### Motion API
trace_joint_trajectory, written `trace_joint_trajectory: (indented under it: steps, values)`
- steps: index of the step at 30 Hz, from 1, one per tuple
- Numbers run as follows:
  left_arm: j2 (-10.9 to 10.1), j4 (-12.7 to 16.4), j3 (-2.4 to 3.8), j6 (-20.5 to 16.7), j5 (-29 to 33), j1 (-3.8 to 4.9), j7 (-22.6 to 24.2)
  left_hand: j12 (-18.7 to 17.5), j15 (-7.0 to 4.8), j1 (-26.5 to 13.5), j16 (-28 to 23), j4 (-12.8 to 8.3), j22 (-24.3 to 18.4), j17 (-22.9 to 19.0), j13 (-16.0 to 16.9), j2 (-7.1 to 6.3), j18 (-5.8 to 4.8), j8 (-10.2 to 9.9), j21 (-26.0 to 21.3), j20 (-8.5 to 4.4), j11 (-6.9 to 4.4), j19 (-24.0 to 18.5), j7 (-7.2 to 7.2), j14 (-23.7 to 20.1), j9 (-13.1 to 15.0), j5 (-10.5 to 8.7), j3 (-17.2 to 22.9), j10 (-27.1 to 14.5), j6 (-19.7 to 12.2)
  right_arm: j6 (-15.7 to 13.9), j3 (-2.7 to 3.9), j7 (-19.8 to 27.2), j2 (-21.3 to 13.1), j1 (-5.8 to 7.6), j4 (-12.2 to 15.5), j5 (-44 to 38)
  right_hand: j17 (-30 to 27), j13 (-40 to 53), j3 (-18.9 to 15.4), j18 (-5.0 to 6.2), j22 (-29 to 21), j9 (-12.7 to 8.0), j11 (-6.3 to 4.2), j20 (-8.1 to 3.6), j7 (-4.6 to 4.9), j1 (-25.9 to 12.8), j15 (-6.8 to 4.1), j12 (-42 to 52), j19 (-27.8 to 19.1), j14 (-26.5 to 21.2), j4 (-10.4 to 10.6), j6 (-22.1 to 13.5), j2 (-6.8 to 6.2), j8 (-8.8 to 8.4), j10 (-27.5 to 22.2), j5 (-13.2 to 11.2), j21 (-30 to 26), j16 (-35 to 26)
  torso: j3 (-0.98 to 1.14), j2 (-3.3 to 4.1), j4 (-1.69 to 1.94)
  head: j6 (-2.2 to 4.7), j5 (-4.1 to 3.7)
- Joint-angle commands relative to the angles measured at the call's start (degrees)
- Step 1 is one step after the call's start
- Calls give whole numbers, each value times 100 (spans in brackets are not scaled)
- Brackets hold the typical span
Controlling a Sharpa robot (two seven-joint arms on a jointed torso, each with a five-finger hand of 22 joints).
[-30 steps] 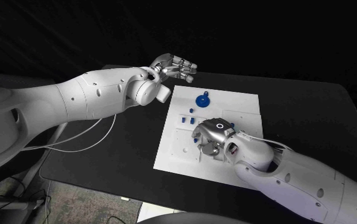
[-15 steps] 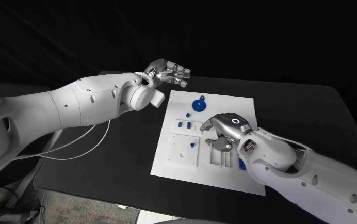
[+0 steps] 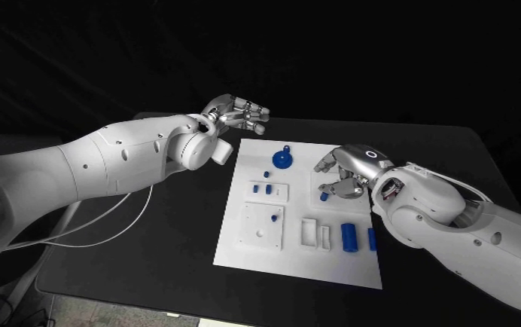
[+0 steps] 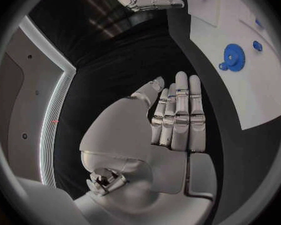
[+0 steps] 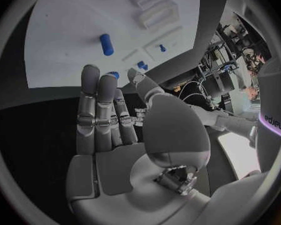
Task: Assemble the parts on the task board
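Observation:
The white task board [image 3: 252, 248] lies in the middle of the black table. A blue gear [image 3: 281, 160] sits near its far edge and also shows in the left wrist view [image 4: 231, 55]. Small blue pegs [image 3: 263, 188] stand left of centre, and one blue peg [image 3: 324, 198] stands just below my right hand. Two blue cylinders [image 3: 348, 237] lie near the right edge. My right hand [image 3: 345, 172] hovers over the board's right side, fingers straight [image 5: 98, 112], holding nothing. My left hand [image 3: 237, 114] hangs beyond the board's far left corner, fingers straight [image 4: 178, 117], empty.
A white block with holes [image 3: 264, 227] and raised white slots [image 3: 315, 233] sit on the board's near half. Black table [image 3: 163, 221] lies around the board. A white cable [image 3: 103, 229] trails off the left arm at the table's left edge.
My right hand has lifted from the board's near middle and moved toward the far right, uncovering the slots and blue cylinders. The camera has shifted; the left hand stays about where it was.

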Motion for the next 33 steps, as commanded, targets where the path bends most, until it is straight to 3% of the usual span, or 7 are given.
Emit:
trace_joint_trajectory:
  steps: [1,5,11,15,20,26,33]
  values:
    - [11,-2,2,110,28,11,41,-32,16,45,-11,0,5,6,-6,-2,-8,26,-11,-11,-9,49,-11,10,3,14,0,-9,-24,591,13,-66,4,6,-69,72,-66,6,-304,51,-69,-8,53,58,-88,95,39,29,72,-67,133,-162,-66,-28,-263,-380,-90,-82,6,4,4,23,-32]
    - [5,-2,2,134,28,10,31,-33,15,46,-6,-11,45,8,-7,10,-13,25,-7,-16,-10,44,-10,13,3,10,-10,-4,-19,775,16,-106,39,11,-190,57,-180,2,-724,73,-243,-3,80,96,-117,547,67,25,149,-90,820,-199,-165,-21,-356,-546,-247,-46,-5,1,7,20,-58]
    - [-3,-9,1,151,28,10,24,-33,15,46,-6,-11,45,8,-7,10,-13,25,-7,-16,-10,44,-10,13,3,10,-10,-4,-19,959,-58,-134,131,11,-351,19,-215,3,-762,73,-272,-4,80,98,-95,608,75,24,162,-103,948,-192,-175,-23,-344,-572,-275,-21,-3,3,16,-10,-88]
    - [-5,-9,1,170,28,10,19,-33,15,46,-6,-11,45,8,-7,10,-13,25,-7,-16,-10,44,-10,13,3,10,-10,-4,-19,1023,-143,-139,175,7,-382,-37,-228,2,-752,68,-278,-5,64,90,-56,603,61,20,173,-98,898,-153,-117,-25,-267,-562,-273,-11,-2,7,20,-27,-88]
    - [-8,-10,1,183,28,10,17,-33,15,46,-6,-11,45,8,-7,10,-13,25,-7,-16,-10,44,-10,13,3,10,-10,-4,-19,1036,-210,-118,226,-3,-428,-85,-258,0,-497,58,-278,-6,7,80,-10,467,46,18,195,-60,564,-61,52,-27,-16,-664,-230,13,-5,3,14,-36,-97]
    - [-11,-10,1,190,28,9,14,-33,15,46,-6,-11,45,8,-7,10,-13,25,-7,-16,-10,44,-10,13,3,10,-10,-4,-19,999,-243,-90,277,-14,-476,-104,-247,0,-113,18,-265,-6,-60,41,87,260,11,15,211,-14,287,158,228,-28,276,-774,-127,45,-4,4,16,-52,-100]
    - [-14,-12,1,196,28,9,10,-34,14,30,2,-16,83,12,-7,27,-14,25,-12,-16,-10,37,-12,13,3,14,-16,-6,-20,905,-265,-93,310,-24,-506,-138,-217,0,644,-11,-242,-4,-121,-1,117,31,-30,12,215,33,84,268,262,-25,509,-938,-17,76,-7,1,10,-71,-107]
